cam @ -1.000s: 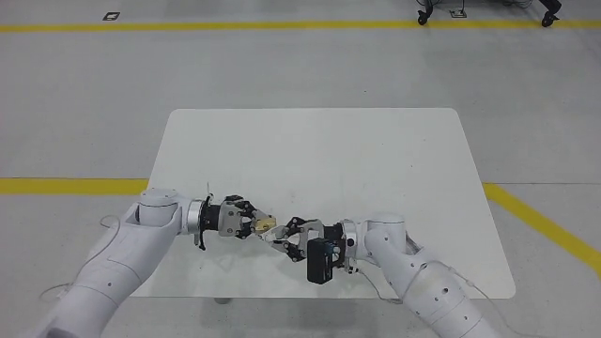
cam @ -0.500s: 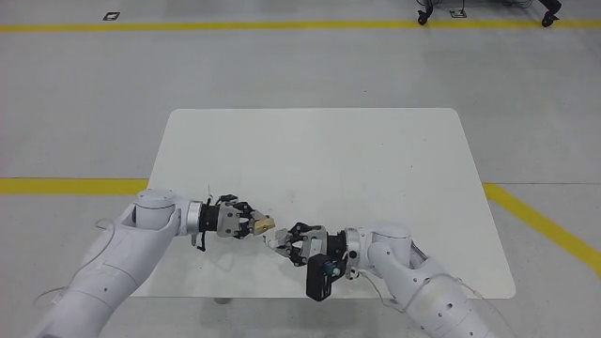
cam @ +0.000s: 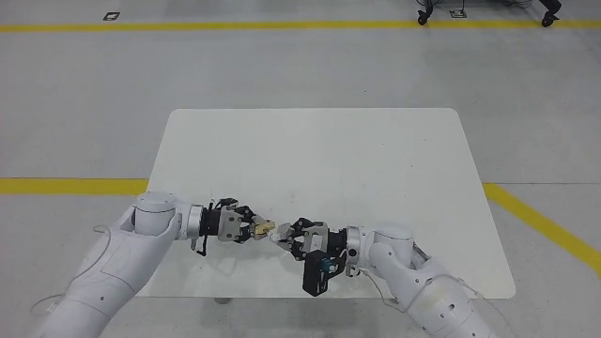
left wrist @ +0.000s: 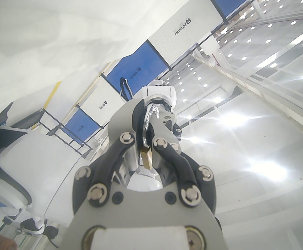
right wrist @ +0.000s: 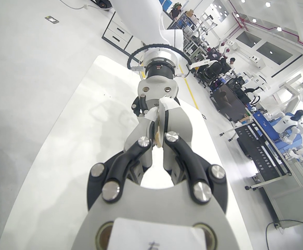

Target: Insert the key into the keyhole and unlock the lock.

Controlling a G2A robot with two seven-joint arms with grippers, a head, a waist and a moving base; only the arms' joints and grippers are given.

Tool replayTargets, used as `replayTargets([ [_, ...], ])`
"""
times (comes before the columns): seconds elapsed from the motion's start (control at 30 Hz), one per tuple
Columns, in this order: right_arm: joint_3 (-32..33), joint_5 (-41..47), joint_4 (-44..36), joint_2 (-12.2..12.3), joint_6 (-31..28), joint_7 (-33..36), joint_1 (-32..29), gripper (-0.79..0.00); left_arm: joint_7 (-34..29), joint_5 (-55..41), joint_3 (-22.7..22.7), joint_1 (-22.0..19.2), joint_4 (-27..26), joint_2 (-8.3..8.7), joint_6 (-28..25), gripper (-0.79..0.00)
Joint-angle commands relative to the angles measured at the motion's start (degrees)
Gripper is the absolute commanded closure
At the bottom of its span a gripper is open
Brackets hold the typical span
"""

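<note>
lock (cam: pixel 266 226) pinched in left gripper (cam: pixel 254 227), brass end turned toward 3 o'clock, likely to present the keyhole. right gripper (cam: pixel 287 236), pressed on key (right wrist: pixel 157 134), sits just at its 3 o'clock, near 6 o'clock edge of table (cam: pixel 376 150). insertion looks unfinished.

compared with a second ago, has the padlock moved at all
Yes, slightly. In the top view the padlock, held in the left claw, has come down toward the table.

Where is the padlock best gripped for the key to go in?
Pinch the padlock across its brass body's flat faces, coming from the side away from the right gripper, as the left gripper does: its brass end juts free toward the key.
</note>
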Motion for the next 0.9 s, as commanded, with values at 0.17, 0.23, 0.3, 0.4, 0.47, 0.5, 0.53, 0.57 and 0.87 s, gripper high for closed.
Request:
replayTargets([
  [0.17, -0.3, 0.0, -0.1, 0.2, -0.2, 1.1, 0.4, 0.000, -0.2, 0.0, -0.6, 0.4, -0.3, 0.20, 0.2, 0.000],
  [0.23, -0.5, 0.0, -0.2, 0.2, -0.3, 1.3, 0.5, 0.000, -0.1, -0.1, -0.7, 0.5, -0.4, 0.24, 0.1, 0.000],
  [0.3, -0.7, -0.4, -0.5, 0.3, -0.3, 1.7, 0.6, 0.000, 0.5, 0.0, -0.9, 0.6, -0.5, 0.29, -0.2, 0.000],
  [0.4, -1.1, -1.5, -1.3, 0.4, 0.4, 3.1, 0.3, 0.000, 1.9, 0.3, -1.5, 0.9, -1.0, 0.39, -1.1, 0.000],
  [0.47, -1.3, -2.0, -2.1, 0.4, 1.0, 4.0, -0.2, 0.000, 3.1, 0.3, -2.0, 1.3, -1.5, 0.47, -1.8, 0.000],
  [0.5, -1.3, -2.2, -2.5, 0.5, 1.4, 4.5, -0.4, 0.000, 3.5, 0.3, -2.2, 1.4, -1.8, 0.52, -2.1, 0.000],
  [0.53, -1.2, -2.3, -2.8, 0.5, 1.9, 5.2, -0.8, 0.000, 4.0, 0.2, -2.6, 1.6, -2.0, 0.57, -2.5, 0.000],
  [0.57, -1.2, -2.3, -3.2, 0.6, 2.1, 5.8, -1.1, 0.000, 4.7, 0.3, -2.9, 1.8, -2.3, 0.63, -3.0, 0.000],
  [0.87, -0.8, -1.6, -5.2, 0.6, 4.3, 9.9, -2.8, 0.000, 5.6, -0.3, -4.1, 2.6, -3.1, 0.83, -4.6, 0.000],
])
